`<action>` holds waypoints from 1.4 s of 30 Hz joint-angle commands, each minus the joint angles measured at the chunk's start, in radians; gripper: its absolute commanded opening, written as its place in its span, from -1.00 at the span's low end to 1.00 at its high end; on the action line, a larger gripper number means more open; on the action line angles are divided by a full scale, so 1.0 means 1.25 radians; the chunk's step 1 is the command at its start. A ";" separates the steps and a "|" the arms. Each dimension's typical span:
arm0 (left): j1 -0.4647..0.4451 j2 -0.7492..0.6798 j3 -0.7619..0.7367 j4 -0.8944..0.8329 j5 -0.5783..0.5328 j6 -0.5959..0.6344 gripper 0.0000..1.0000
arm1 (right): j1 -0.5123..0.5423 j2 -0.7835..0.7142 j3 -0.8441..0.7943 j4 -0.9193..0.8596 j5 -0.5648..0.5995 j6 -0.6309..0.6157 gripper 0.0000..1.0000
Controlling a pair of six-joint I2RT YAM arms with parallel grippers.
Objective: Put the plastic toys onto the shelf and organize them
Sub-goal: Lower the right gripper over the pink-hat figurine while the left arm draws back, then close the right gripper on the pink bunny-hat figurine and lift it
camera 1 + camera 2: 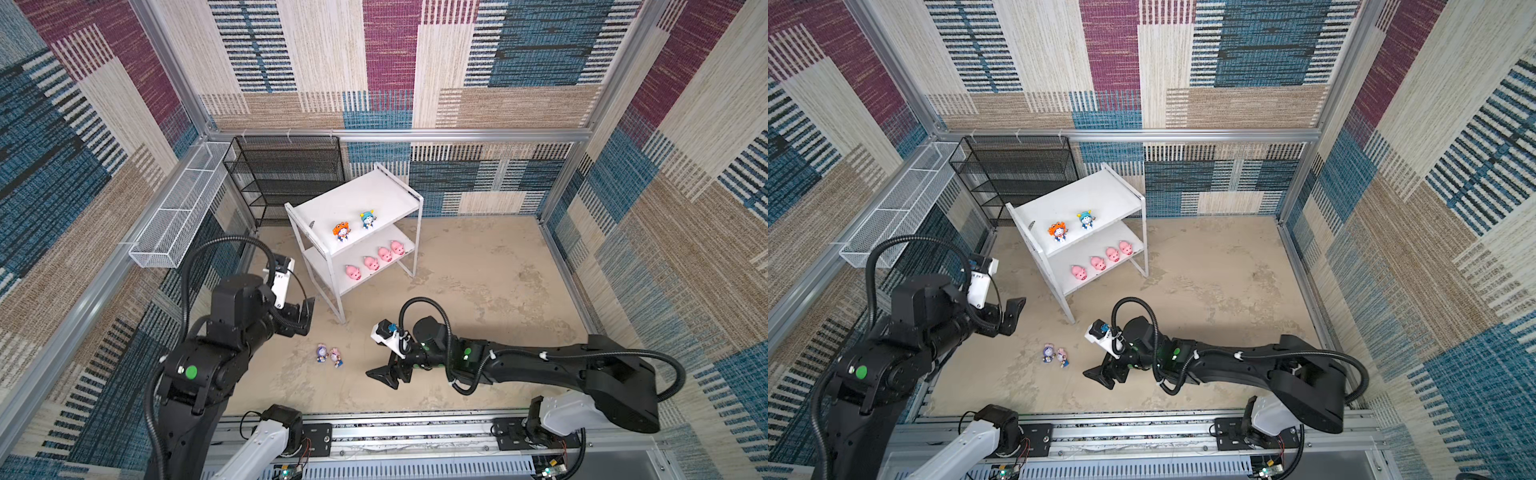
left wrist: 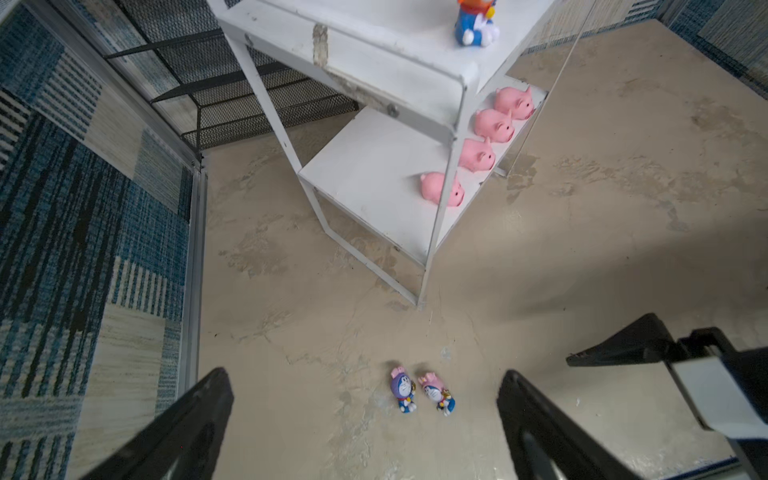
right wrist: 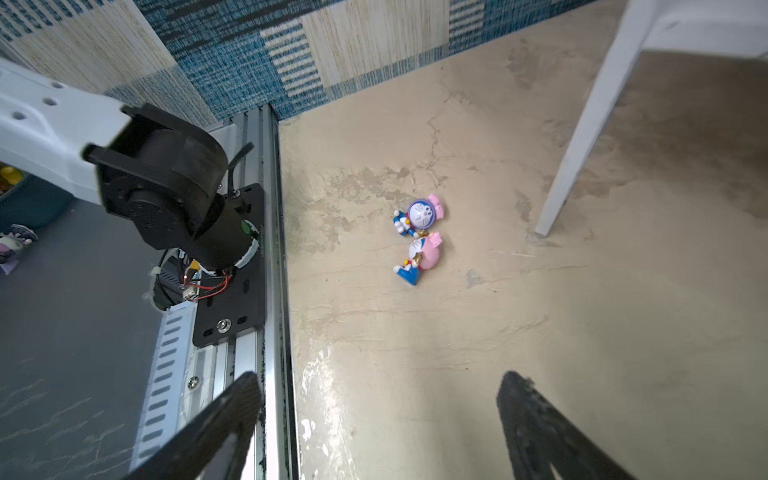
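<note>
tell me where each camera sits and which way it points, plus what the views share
Top views: high over the front rail, looking down at the floor, the shelf, left gripper and right gripper.
Left wrist: on the left arm, looking down between its open jaws at the shelf; the right gripper shows too.
Right wrist: on the right arm, looking down between its open jaws toward the left arm's base.
Shared: all show the purple-hooded figurine and pink-hooded figurine lying on the floor.
</note>
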 commanded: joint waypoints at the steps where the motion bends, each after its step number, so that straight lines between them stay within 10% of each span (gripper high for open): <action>1: 0.001 -0.053 -0.079 0.058 -0.013 -0.087 0.98 | 0.015 0.096 0.059 0.075 0.013 0.087 0.68; 17: 0.001 -0.180 -0.237 0.111 -0.024 -0.108 0.98 | 0.047 0.423 0.362 -0.122 0.126 0.236 0.18; 42: 0.001 -0.240 -0.261 0.114 -0.016 -0.113 0.98 | 0.048 0.527 0.578 -0.341 0.179 0.196 -0.09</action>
